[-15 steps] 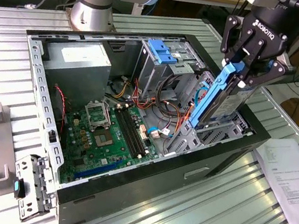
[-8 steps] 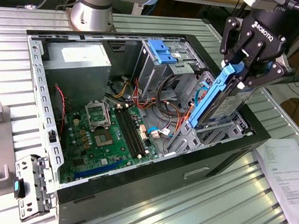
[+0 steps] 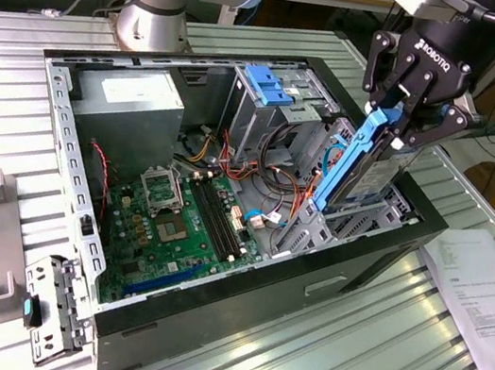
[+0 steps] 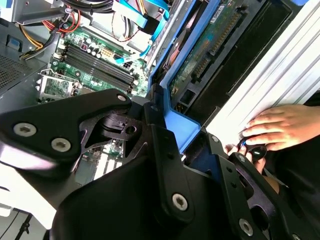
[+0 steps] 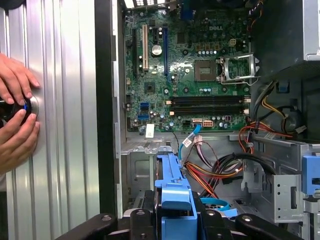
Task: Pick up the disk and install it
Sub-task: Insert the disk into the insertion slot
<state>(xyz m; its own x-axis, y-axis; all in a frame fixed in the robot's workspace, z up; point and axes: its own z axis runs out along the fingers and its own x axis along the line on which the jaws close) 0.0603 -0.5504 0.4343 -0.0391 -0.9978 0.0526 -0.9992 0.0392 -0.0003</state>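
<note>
Workbench held the open PC case; my gripper was clamped on the disk, just above its bay, not seated.

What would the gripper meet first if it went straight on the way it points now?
Shut on the disk, the gripper points down into the computer case. The disk's lower end would likely meet the grey drive bay beneath it first, though depth is hard to judge.
</note>
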